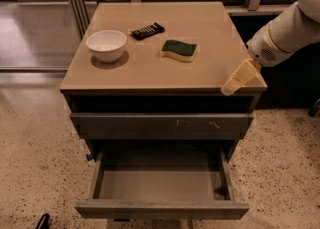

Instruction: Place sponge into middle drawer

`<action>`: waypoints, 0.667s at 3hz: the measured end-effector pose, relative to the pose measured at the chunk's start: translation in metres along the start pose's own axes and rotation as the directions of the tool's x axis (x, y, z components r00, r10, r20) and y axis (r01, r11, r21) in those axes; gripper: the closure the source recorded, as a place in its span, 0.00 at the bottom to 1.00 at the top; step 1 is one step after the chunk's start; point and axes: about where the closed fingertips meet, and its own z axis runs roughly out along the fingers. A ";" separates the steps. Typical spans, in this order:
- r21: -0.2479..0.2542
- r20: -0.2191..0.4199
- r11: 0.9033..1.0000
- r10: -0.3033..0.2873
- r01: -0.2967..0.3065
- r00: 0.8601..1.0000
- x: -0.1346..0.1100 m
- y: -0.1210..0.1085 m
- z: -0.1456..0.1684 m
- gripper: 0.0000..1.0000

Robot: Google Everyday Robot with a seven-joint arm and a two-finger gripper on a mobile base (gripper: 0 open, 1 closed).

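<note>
The sponge, yellow with a dark green top face, lies flat on the cabinet top, right of centre. The middle drawer is pulled out below, with its grey floor showing and nothing in it. My gripper hangs over the cabinet top's front right corner, pointing down and to the left. It is well to the right of the sponge and nearer the front, and it holds nothing that I can see.
A white bowl stands on the cabinet top at the left. A black ribbed bar lies behind the sponge. A closed drawer with pale scratches on its front sits above the open one. Speckled floor lies all around.
</note>
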 end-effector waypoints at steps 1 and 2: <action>0.007 0.048 0.999 0.054 -0.054 0.997 -0.012 -0.034 0.025 0.00; 0.005 0.091 0.998 0.060 -0.061 0.994 -0.032 -0.062 0.040 0.00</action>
